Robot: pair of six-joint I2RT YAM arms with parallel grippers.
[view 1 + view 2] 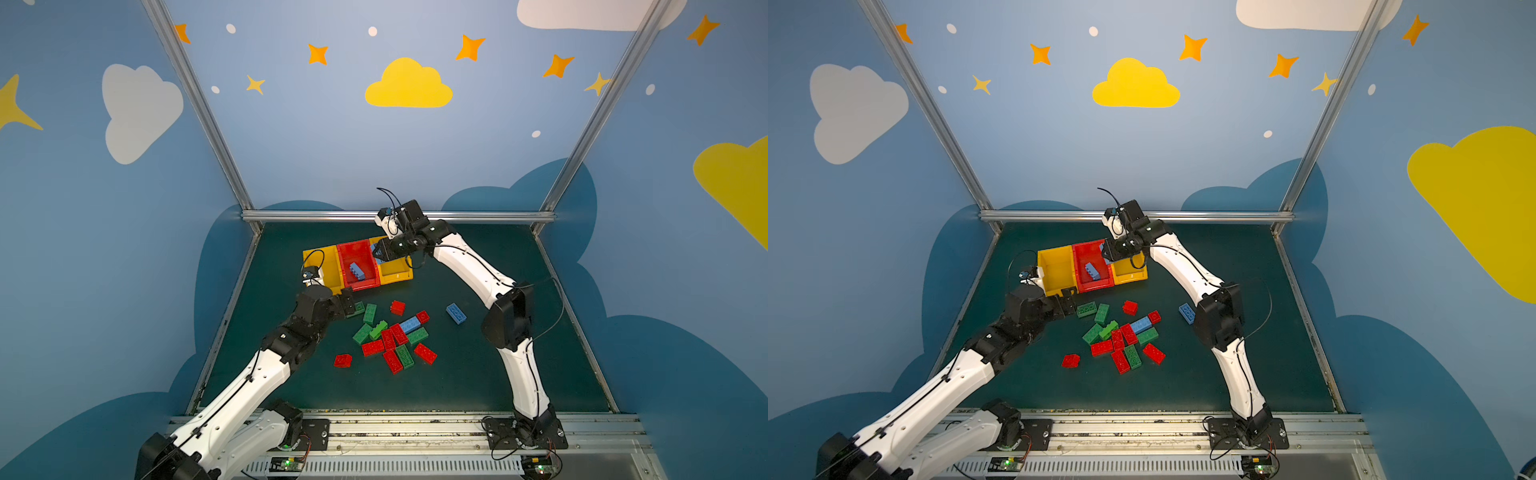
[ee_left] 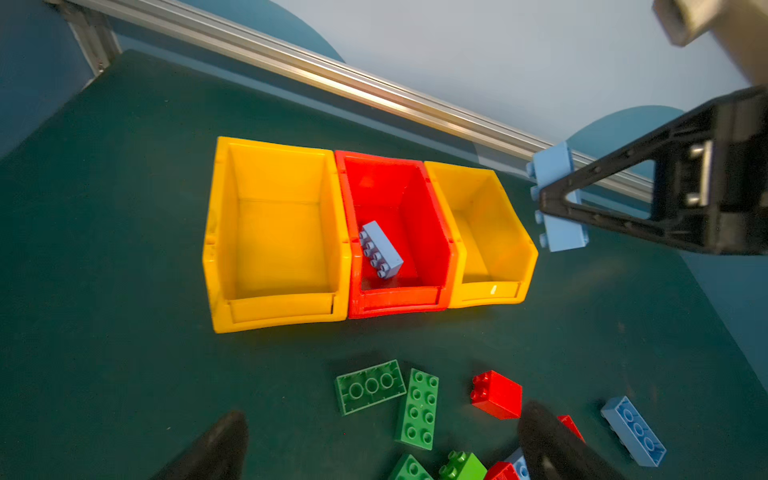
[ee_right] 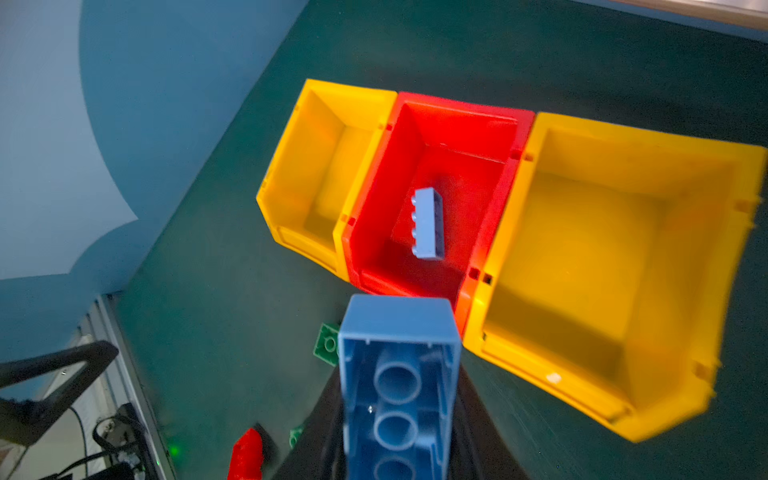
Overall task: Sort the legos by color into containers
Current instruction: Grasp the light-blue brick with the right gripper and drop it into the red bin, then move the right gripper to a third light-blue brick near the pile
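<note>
Right hand (image 1: 376, 252) gripping a blue brick (image 2: 552, 166) over bins (image 2: 274, 232), left hand (image 1: 350, 303) wide (by green bricks (image 1: 370, 313)), dark-green mat (image 1: 478, 374), cloud-painted walls (image 1: 291, 145).

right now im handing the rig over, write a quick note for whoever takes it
Grippers: left gripper open and empty, beside the green bricks in front of the left yellow bin. The right gripper is shut on the held light blue brick, above the bins near the red bin.
Done: one binned light blue brick lies in the red bin. The left yellow bin and right yellow bin are empty.
Left: drop the held brick, then sort two loose light blue bricks and all red bricks and green bricks on the table.
</note>
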